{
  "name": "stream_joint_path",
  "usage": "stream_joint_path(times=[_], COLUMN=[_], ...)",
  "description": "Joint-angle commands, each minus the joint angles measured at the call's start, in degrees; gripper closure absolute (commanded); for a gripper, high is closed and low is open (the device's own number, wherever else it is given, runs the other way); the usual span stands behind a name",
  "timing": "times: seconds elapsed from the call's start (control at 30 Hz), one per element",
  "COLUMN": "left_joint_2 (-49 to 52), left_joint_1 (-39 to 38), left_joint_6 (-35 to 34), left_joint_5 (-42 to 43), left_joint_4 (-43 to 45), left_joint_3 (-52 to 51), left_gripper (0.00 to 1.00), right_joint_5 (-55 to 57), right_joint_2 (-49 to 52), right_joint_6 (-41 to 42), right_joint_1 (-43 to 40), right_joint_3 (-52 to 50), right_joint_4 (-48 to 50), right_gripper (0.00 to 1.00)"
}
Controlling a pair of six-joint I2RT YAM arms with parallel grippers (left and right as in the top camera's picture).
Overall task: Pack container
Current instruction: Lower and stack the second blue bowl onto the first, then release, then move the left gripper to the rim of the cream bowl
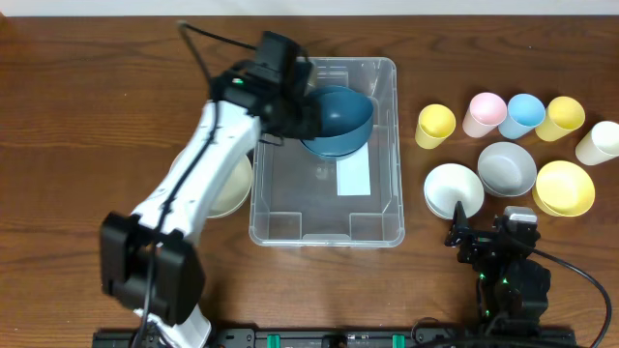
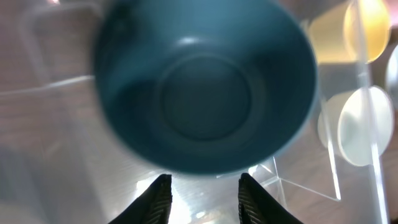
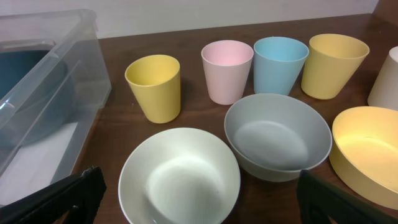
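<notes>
Mid-table, on dark wood table (image 1: 77, 116), clear container (image 1: 290, 198), open-topped, long way running near to far. Holds two teal bowls (image 1: 338, 121), one above the other, the upper one tipped at the far end, plus a white label (image 1: 354, 177) on the base; near half of the base bare. Over the far left corner, left gripper (image 2: 204, 186): fingers part shut, tips by the upper teal bowl's rim; cannot tell whether touching, as the wrist view blurs there. Under the left arm (image 1: 193, 184), just beside the container's left wall, cream bowl (image 1: 232, 188), mostly covered. Right of the container, apart from its wall, three empty bowls close together: yellow bowl (image 1: 564, 187), grey bowl (image 1: 507, 166), white bowl (image 1: 454, 188). Behind them, a row of empty cups: yellow cup (image 1: 435, 125), pink cup (image 1: 485, 113), blue cup (image 1: 525, 115), second yellow cup (image 1: 560, 118), then pale cup (image 1: 600, 143), cut by the right edge. Toward the front edge, just before the white bowl, right gripper (image 3: 199, 186): fingers wide apart, nothing between them. Open wood left of the left arm, along the far edge, and between container and bowls. Hidden by the left wrist: the container's far left corner. Cut off at the bottom of the overhead view: both arm bases
</notes>
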Motion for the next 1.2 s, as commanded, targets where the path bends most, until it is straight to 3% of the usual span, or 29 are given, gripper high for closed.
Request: stream_joint_path(times=[0.0,0.57,0.93,1.17], left_joint_2=[1.22,8.92,-5.01,-17.20], left_joint_1=[-2.29,-5.05,-3.87,7.52], left_joint_6=[0.94,0.68,0.68,-4.33], left_joint_5=[0.94,0.33,0.24,-13.77], left_joint_4=[0.98,1.53,-0.92,-10.95], left_joint_3=[0.00,0.55,7.02,7.04], left_gripper=[0.64,0.65,0.59,0.53], right_joint_5=[0.39,0.39,0.39,0.39], right_joint_2=[-0.35,-0.35,-0.35,-0.35], right_joint_6=[0.66,0.66,0.66,0.66], right_joint_1=[-0.52,-0.52,-0.52,-0.52], right_joint_3=[-0.15,-0.17,-0.17,-0.15], right_joint_4=[-0.04,-0.04,-0.04,-0.04], right_gripper=[0.01,0.01,0.01,0.01])
